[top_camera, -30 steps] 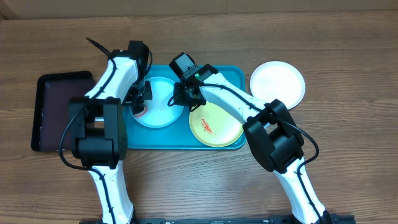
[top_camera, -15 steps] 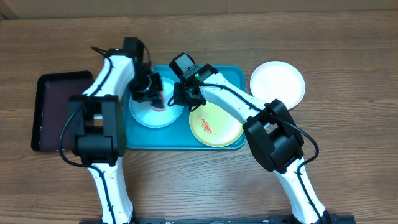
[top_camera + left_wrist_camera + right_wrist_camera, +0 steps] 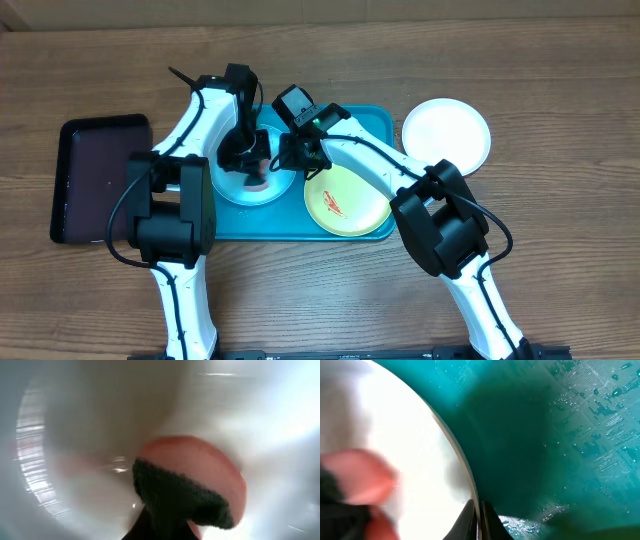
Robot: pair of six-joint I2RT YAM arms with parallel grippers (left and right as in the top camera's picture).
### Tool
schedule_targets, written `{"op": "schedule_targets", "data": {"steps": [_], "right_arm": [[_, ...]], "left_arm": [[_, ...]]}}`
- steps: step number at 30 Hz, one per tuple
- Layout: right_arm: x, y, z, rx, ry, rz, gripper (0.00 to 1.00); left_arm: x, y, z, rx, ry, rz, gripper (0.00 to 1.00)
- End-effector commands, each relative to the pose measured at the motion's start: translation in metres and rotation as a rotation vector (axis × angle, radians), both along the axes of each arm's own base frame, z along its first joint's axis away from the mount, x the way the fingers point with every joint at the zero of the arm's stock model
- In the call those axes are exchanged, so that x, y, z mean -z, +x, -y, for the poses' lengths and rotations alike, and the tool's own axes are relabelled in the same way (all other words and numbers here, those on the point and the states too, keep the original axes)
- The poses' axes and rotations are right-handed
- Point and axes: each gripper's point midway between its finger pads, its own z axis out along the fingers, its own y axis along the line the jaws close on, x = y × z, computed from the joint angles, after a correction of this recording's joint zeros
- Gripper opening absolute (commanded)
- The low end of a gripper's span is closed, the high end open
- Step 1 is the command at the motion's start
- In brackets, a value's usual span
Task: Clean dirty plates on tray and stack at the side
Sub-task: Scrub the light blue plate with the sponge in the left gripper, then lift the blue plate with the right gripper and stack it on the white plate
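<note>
The left hand (image 3: 252, 160) has swept across the light blue plate (image 3: 235, 185). A second ago it sat at the plate's left edge, and now it is near the centre. The right hand has not moved and stays pinched on the plate's right rim, steadying it on the turquoise tray (image 3: 372, 124). This looks like a scrubbing stroke in mid-pass, so the blue plate is still being cleaned and is not ready to lift out.

The yellow-green plate (image 3: 360, 185), at the tray's lower right, carries a red smear (image 3: 333, 207) and seems untouched. The white plate (image 3: 446, 135) lies on the bench (image 3: 560, 230) at upper right, off the tray.

The overhead view gives this layout but hides the tool under the arm. The left wrist view shows it: a pink sponge (image 3: 205, 472) with a dark scouring face (image 3: 175, 497), gripped by the left hand and pressed to the pale plate, blurred by motion. The right wrist view shows the fingertips (image 3: 470, 512) closed thin on the plate's edge, with wet tray beyond.
</note>
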Motion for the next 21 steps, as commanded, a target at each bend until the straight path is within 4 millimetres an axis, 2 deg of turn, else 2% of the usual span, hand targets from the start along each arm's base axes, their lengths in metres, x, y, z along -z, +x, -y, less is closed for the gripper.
{"op": "schedule_targets", "data": {"steps": [1, 5, 8, 11, 12, 13, 17, 21], "right_arm": [[0.032, -0.006, 0.025, 0.025, -0.116, -0.030, 0.04], [0.032, -0.005, 0.025, 0.025, -0.116, -0.028, 0.04], [0.031, -0.005, 0.024, 0.024, -0.113, -0.025, 0.04], [0.031, -0.006, 0.023, 0.000, -0.114, -0.023, 0.04], [0.029, -0.006, 0.021, -0.034, -0.110, -0.018, 0.04], [0.027, -0.005, 0.020, -0.057, -0.109, -0.012, 0.04], [0.002, 0.005, 0.012, -0.157, -0.101, 0.053, 0.04], [-0.049, 0.021, -0.003, -0.244, -0.067, 0.172, 0.04]], "left_arm": [[0.008, -0.009, -0.089, -0.084, 0.428, -0.026, 0.04], [0.004, -0.005, -0.100, -0.103, 0.450, -0.014, 0.04], [-0.010, 0.001, -0.102, -0.161, 0.448, -0.001, 0.04], [-0.037, 0.017, -0.109, -0.219, 0.444, 0.047, 0.04], [-0.059, 0.028, -0.116, -0.266, 0.438, 0.093, 0.04], [-0.070, 0.033, -0.119, -0.288, 0.426, 0.117, 0.04], [-0.117, 0.053, -0.124, -0.383, 0.274, 0.234, 0.04], [-0.162, 0.060, -0.136, -0.495, 0.054, 0.349, 0.04]]}}
